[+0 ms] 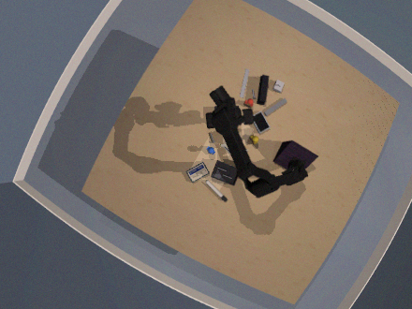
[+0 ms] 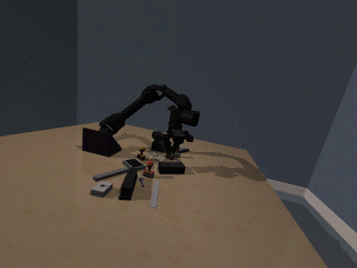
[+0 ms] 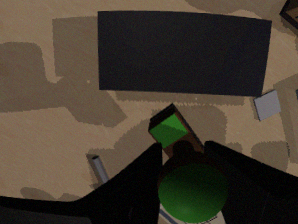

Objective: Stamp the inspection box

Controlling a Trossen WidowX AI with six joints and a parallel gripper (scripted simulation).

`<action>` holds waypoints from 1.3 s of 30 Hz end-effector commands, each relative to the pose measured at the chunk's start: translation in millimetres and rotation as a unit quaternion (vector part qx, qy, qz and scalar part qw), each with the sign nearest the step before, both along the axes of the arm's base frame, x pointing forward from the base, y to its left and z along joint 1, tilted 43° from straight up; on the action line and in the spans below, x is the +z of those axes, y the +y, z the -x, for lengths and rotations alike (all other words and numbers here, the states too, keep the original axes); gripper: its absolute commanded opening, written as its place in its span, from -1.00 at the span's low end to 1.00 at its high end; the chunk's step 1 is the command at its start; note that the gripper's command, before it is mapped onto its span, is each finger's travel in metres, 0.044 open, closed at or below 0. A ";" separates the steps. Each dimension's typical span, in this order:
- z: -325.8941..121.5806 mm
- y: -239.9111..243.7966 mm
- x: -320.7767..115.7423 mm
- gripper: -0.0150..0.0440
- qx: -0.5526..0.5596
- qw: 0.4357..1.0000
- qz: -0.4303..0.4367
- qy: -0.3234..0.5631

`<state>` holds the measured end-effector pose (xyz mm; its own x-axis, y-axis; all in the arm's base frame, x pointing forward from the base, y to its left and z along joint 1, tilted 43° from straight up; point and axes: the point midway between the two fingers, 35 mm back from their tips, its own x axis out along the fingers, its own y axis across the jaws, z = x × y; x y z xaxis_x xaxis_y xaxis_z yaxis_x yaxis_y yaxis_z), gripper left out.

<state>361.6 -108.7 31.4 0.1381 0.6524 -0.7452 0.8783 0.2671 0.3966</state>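
Observation:
My gripper [image 2: 174,152] [image 3: 182,149] is shut on the green-knobbed stamp [image 2: 169,156] [image 3: 193,192]. A green patch shows on the stamp's block; its printing face is hidden. The stamp is low over the bench, near the black box's long side; any gap beneath is unclear. The ink pad [image 1: 261,123] [image 2: 134,164], dark in a light frame, lies open beside the arm. The pale card [image 2: 155,155] lies beyond it in the exterior view; the arm covers most of it in the top view, and its box is not readable.
A black box [image 2: 171,167] [image 3: 182,52] lies beside the held stamp. Red [image 1: 249,102] [image 2: 149,169], yellow [image 1: 255,139] [image 2: 141,153] and blue [image 1: 211,150] stamps stand around. A stapler-like black bar [image 1: 263,89] [image 2: 129,184], a ruler [image 1: 244,83] [image 2: 155,194] and a marker [image 1: 215,190] lie further out.

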 end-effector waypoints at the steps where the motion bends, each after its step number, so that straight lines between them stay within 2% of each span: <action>1: -1.2 5.4 -5.8 -0.49 -0.004 1.000 -0.003 0.001; 22: -3.7 26.2 -27.2 -0.49 -0.004 1.000 -0.004 0.001; 32: -3.5 24.2 -24.9 0.37 0.001 1.000 -0.001 0.000; 36: -3.8 18.1 -19.4 0.37 0.000 1.000 -0.001 0.000; 39: -2.2 -8.1 6.3 0.37 -0.002 1.000 0.000 0.001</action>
